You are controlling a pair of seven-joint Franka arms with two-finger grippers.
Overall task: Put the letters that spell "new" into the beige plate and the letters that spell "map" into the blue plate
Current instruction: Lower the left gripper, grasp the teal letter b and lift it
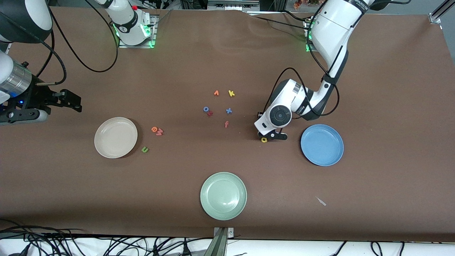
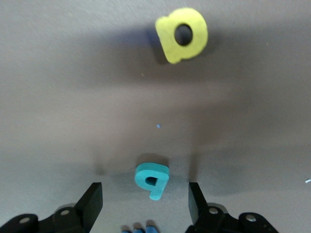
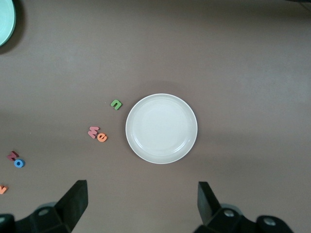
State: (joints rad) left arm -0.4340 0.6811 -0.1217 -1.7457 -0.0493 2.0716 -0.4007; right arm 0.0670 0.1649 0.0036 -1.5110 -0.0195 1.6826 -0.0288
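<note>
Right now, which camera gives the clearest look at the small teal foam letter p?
The left wrist view: the small teal foam letter p lies flat on the brown table, between the left gripper's open fingers. The front view hides it under that gripper. The right wrist view does not show it.

I am working in a robotics lab: two white robot arms (image 1: pixel 330 39) stand bolted on metal base plates (image 1: pixel 137 42) along a brown cloth-covered worktop (image 1: pixel 391 106), and loose black cables (image 1: pixel 71 243) trail at its edge.
</note>
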